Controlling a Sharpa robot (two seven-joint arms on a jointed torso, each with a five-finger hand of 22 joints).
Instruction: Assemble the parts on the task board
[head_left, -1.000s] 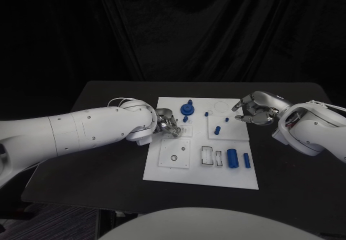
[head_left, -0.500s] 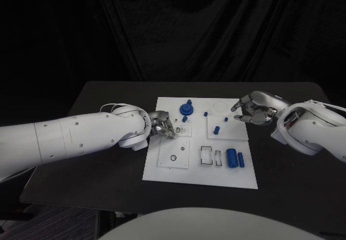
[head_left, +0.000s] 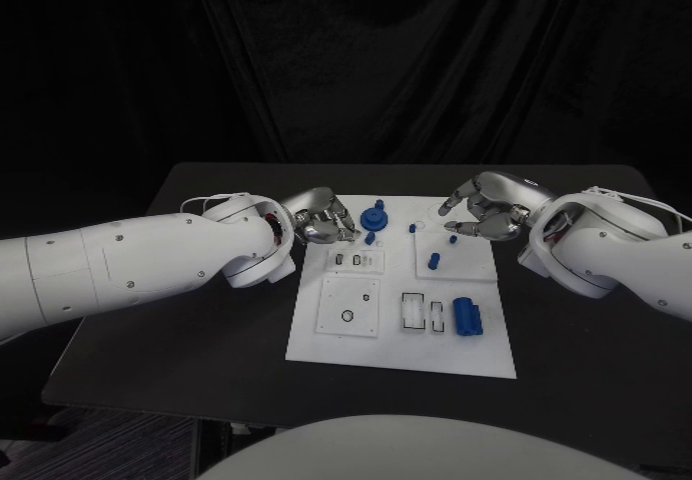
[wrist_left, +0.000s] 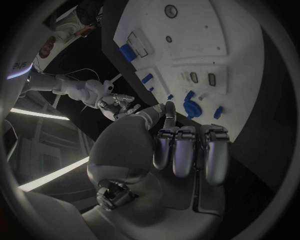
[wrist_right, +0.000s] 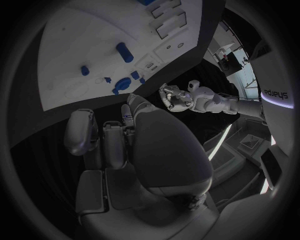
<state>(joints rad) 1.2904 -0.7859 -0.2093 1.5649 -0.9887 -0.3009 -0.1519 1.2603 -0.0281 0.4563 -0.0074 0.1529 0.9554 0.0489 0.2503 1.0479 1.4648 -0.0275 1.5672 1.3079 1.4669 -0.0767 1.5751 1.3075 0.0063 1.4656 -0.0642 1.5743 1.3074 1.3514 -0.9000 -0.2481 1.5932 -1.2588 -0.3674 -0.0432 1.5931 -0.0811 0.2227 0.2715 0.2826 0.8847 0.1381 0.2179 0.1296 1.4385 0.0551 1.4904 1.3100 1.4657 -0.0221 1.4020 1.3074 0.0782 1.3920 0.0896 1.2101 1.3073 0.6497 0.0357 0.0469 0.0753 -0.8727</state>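
White task board (head_left: 476, 355) lies in the middle of the black table (head_left: 216, 330), and most of the assembly on it looks unfinished. At its far end a large blue round part (head_left: 375, 217) stands upright, seemingly seated, with small blue pegs (head_left: 434, 261) near it that may be standing in their holes. A blue cylinder (head_left: 464, 315) lies on its side near the board's right edge, beside rectangular slots (head_left: 415, 311) that look vacant, and a round hole (head_left: 348, 317) in the left panel also seems unfilled. By that reading, the loose cylinder and several sockets remain to be dealt with.

Next in size, the left hand (head_left: 323, 220) hovers at the board's far left edge, just beside the round part; its wrist view shows the fingers (wrist_left: 185, 150) curled inward, and nothing visible between them. The right hand (head_left: 483, 212) hangs over the far right corner with fingers bent and partly spread. It pinches no small piece, since its fingertips are apart with nothing between them in the head view.

Smallest details stay uncertain: whether each peg is pushed fully home is too fine to make out.
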